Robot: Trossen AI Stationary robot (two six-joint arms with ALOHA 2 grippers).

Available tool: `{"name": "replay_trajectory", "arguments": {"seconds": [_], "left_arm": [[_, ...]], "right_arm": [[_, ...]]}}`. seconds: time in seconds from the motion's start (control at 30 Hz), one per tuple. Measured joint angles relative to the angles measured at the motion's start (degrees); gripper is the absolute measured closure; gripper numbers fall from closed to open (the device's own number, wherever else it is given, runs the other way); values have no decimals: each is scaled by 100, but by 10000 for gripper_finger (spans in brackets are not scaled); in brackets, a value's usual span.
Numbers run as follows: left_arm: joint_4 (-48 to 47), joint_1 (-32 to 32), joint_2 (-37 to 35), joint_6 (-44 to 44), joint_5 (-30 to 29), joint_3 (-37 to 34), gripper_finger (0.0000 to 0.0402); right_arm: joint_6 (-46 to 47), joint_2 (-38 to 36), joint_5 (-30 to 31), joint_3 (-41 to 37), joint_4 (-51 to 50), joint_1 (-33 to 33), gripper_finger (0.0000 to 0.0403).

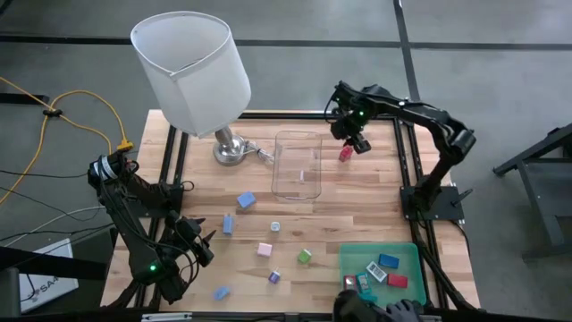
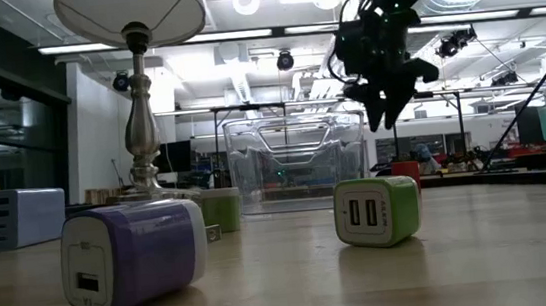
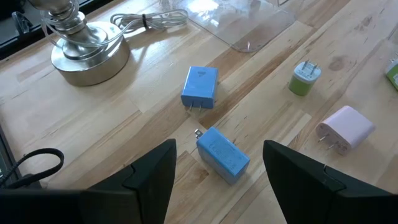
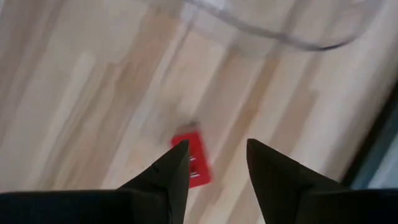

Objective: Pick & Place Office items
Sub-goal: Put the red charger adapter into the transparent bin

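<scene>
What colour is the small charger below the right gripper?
Red. The charger shows best in the right wrist view, lying on the table under the open right gripper.

Right arm reaches from its base at mid-right of the high view up and leftward, elbow bent near the right edge, with the right gripper (image 1: 357, 143) in the upper-middle of the frame, raised off the table and pointing down, fingers (image 4: 166, 177) parted with nothing between them. Left arm is folded at lower left of the high view, shoulder at left edge, forearm running toward the bottom, and the left gripper (image 1: 198, 246) aimed rightward, well above the table. Its fingers (image 3: 152, 180) stand wide apart and empty.
</scene>
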Motion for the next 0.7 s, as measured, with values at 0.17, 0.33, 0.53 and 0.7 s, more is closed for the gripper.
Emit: {"name": "replay_trajectory", "arguments": {"seconds": [0.17,0.33,0.53,0.7], "left_arm": [[2,0,0,0,0,0,170],[0,-2,0,0,0,0,170],[0,-1,0,0,2,0,170],[2,-2,0,0,1,0,170]], "right_arm": [[-48,103,161,-2,-576,58,257],[-21,94,153,-145,-617,77,257],[31,96,154,-477,-120,80,257],[180,96,153,-575,87,80,257]]}}
